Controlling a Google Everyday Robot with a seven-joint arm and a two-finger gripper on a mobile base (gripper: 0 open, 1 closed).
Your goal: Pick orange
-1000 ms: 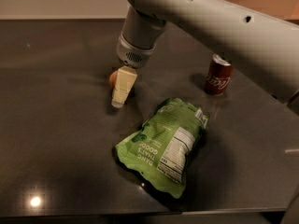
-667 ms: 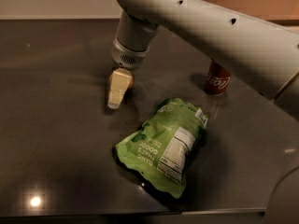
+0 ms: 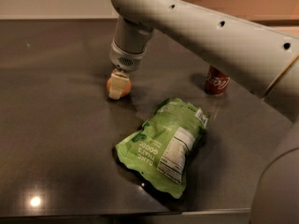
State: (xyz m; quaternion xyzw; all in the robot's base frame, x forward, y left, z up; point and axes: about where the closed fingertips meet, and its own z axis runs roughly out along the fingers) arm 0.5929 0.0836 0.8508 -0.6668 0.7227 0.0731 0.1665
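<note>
Gripper (image 3: 117, 87) hangs low over the dark counter (image 3: 56, 139), pointing down. Its cream tip is right at the orange (image 3: 127, 87).

- The orange sits on the counter directly under the tool and partly behind its tip. Peel shows on both sides of the tip.
- Gripper state: cannot tell whether it is spread, pressed together or already pinching the fruit. Only 1 cream part shows, and it covers the middle of the orange.
- Green snack bag (image 3: 163, 143) lies near the tool, on the camera side. Red soda can (image 3: 216, 80) stands well apart from it, past the arm. Neither crowds the tool.

Step in hand, by my reading: settling the grasp on the orange.

To do it well:
1. Keep the tool centred over the fruit, because a round smooth skin will likely roll out of an off-centre squeeze.
2. Close at the widest part, low but not pressing into the counter.
3. Squeeze gently, then lift straight up.
</note>
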